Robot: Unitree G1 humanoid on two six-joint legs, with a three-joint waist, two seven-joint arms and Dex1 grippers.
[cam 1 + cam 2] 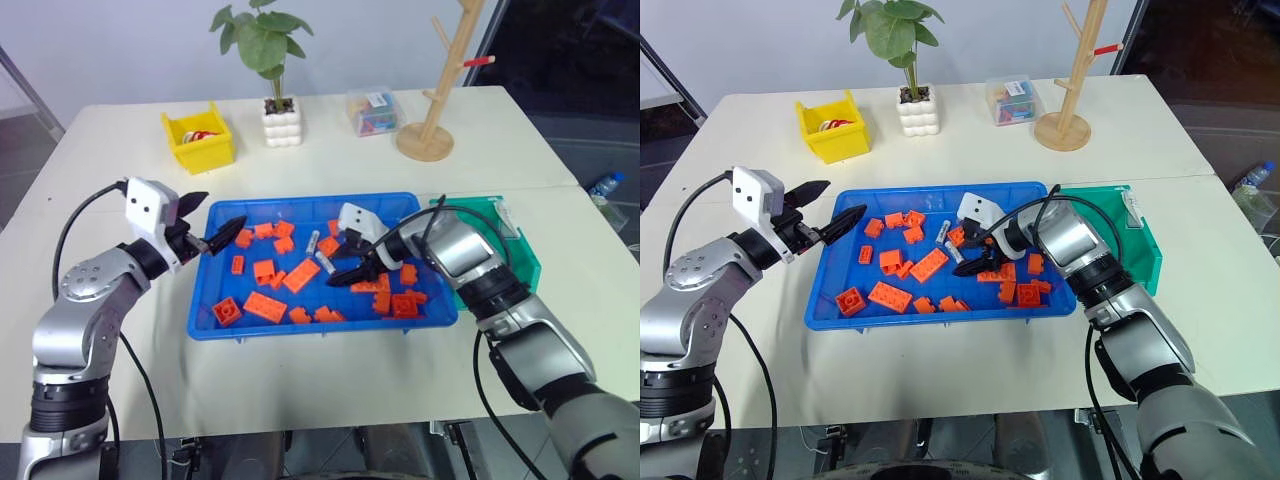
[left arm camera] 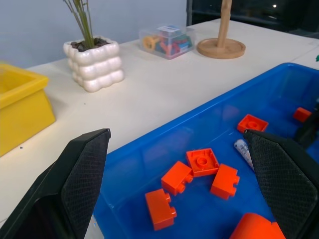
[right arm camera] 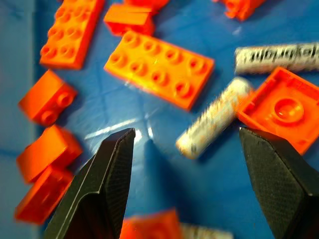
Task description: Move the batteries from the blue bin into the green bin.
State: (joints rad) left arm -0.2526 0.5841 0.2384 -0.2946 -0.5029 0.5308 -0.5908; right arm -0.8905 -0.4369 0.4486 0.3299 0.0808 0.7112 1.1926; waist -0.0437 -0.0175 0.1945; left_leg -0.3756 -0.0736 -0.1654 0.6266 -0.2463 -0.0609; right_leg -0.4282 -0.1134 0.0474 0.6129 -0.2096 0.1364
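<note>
Orange bricks [image 3: 160, 70] crowding batteries [image 3: 214, 118]

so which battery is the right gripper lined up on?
The diagonal battery between the open right gripper fingers; the other battery lies farther off.

Back of the white table [image 1: 330, 130] has a little lineup going. Small yellow bin [image 1: 200, 140] sits toward the far left corner with something red and white in it, can't make out what. Just beside it there's a potted plant [image 1: 270, 70] in a bubbly white pot, green leaves on a thin stem. Next along the far edge is a clear plastic box [image 1: 373, 112] stuffed with colourful bits, then a wooden peg stand [image 1: 440, 90] on a round base with a red piece on one peg. Loads of orange toy bricks [image 1: 265, 306] are scattered loose, flat plates and chunky blocks mixed. A plastic bottle [image 1: 604, 186] lies off the table's right edge.
</note>
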